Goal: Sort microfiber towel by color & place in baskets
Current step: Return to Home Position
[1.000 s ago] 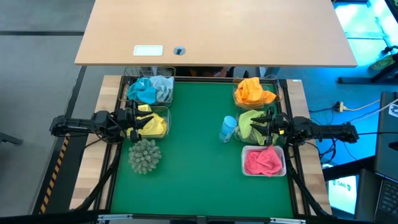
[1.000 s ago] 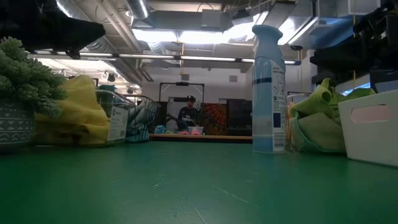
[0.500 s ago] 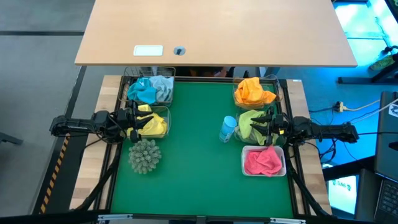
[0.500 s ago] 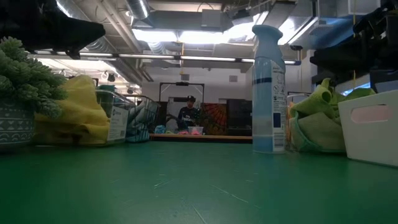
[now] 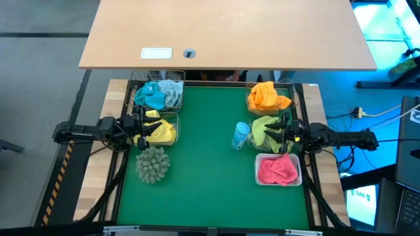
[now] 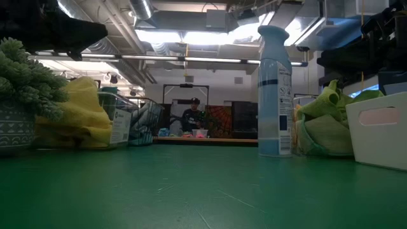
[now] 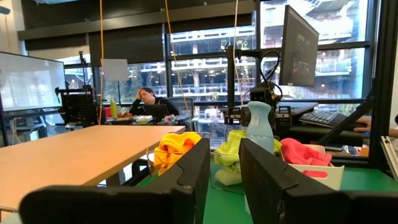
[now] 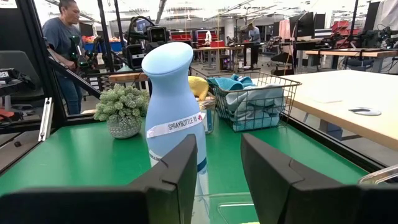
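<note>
The microfiber towels lie sorted in baskets along both sides of the green mat. Blue ones fill a wire basket at the far left, and yellow ones a clear basket nearer on the left. On the right, orange towels are farthest, green ones in the middle and pink ones in the white basket. My left gripper hangs open over the yellow basket's left side. My right gripper hangs open over the green basket. Both sets of fingers are empty in the wrist views.
A light-blue spray bottle stands upright just left of the green basket. A spiky grey-green plant in a pot sits on the mat's near left. The mat's middle is bare. A wooden table lies beyond the far edge.
</note>
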Robot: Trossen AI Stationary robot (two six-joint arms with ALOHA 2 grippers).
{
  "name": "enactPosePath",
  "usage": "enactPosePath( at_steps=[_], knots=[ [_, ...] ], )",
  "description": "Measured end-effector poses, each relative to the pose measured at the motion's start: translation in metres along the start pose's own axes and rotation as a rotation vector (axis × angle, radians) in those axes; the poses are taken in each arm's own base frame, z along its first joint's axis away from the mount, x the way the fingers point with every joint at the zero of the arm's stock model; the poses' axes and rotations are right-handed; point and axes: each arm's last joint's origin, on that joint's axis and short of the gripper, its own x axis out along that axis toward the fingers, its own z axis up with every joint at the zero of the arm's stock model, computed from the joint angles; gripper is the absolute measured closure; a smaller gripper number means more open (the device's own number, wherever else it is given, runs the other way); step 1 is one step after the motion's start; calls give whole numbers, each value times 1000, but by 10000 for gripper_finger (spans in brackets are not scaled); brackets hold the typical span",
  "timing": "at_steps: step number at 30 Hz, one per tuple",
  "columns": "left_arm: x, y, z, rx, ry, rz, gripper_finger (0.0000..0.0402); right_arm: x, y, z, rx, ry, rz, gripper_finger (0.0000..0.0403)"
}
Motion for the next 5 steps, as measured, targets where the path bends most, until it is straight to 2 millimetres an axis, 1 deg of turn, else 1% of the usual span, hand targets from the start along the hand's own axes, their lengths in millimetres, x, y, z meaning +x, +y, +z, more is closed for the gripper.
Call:
enactPosePath(
  at_steps=[5],
  knots=[
    [0, 0, 0, 0, 0, 0, 319, 0, 0, 0, 0, 0, 0, 276]
  ],
)
